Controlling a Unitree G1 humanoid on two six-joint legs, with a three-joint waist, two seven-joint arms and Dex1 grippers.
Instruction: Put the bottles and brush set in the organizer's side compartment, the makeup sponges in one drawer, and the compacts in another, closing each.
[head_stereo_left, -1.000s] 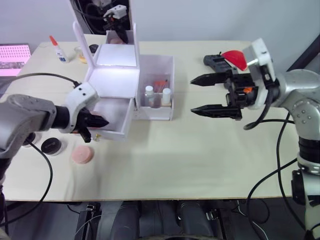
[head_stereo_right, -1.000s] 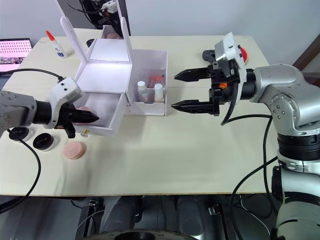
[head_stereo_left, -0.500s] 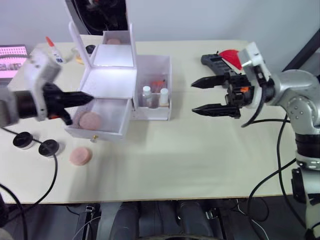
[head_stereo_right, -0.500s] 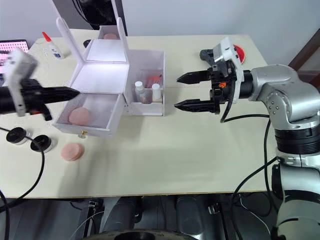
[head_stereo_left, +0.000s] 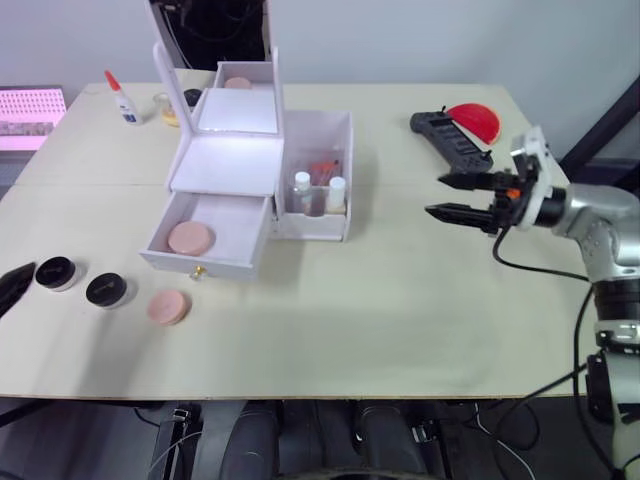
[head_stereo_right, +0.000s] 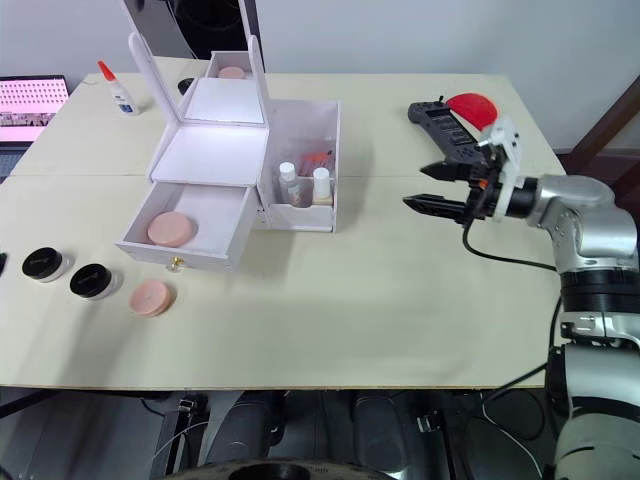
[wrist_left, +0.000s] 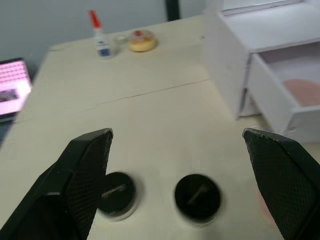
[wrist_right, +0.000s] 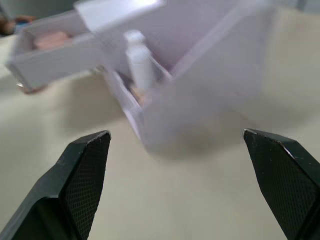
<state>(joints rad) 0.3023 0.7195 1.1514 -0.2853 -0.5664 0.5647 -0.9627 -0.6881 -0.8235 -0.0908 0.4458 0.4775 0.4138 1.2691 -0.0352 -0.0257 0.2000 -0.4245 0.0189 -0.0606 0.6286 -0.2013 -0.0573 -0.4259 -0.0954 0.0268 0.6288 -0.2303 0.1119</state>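
The white organizer stands at mid-left, its lower drawer pulled out with one pink makeup sponge lying in it. The other sponge rests on the table in front of it. Two black compacts sit to its left. The side compartment holds two white-capped bottles and the brush set. My left gripper is open and empty at the table's left edge, just left of the compacts. Right of the organizer my right gripper hangs open and empty.
A glue bottle and a small yellow dish stand at the back left, beside a pink-lit screen. A black device and a red object lie at the back right. The mirror stands upright.
My left gripper opened, left a sponge in the drawer and drew back to the table's left edge. My right arm pulled back to the right, away from the organizer.
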